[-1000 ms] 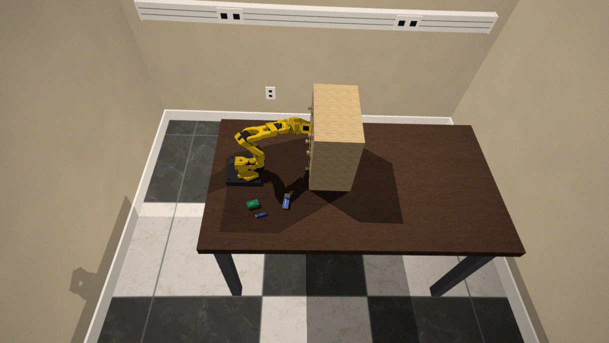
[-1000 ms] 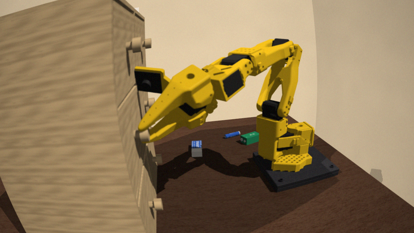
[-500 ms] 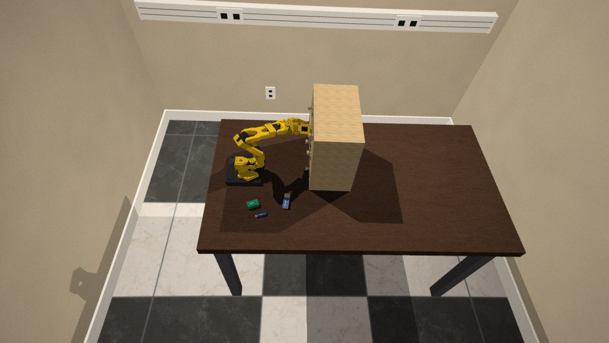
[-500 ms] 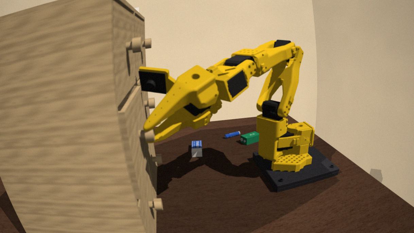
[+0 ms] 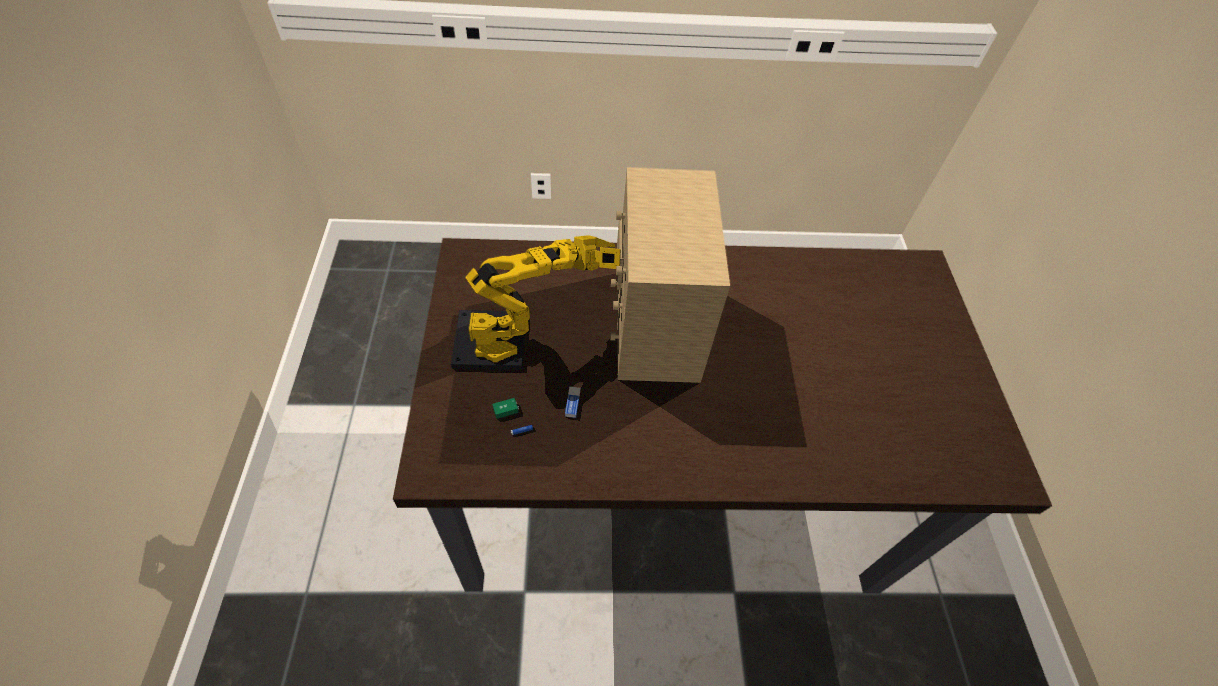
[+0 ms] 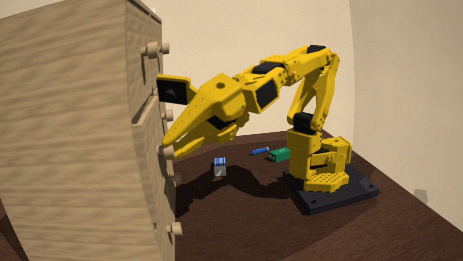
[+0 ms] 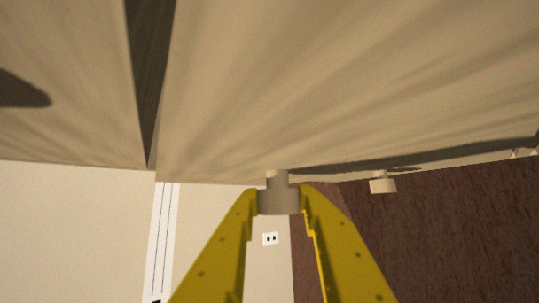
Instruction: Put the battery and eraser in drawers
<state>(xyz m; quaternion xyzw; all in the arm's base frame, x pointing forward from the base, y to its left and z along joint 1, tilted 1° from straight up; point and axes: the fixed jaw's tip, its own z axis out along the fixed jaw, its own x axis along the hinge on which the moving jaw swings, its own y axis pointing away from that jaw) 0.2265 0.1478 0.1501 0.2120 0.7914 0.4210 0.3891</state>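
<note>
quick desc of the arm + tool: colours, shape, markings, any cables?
The arm is yellow, built of blocky links with black motor blocks at the joints and rows of small holes in some panels. It stands on a flat black base plate with screws at the corners. The tool is yellow, two long tapering fingers with small dimples. A black square camera mount sits on it. No cables or lettering show.
</note>
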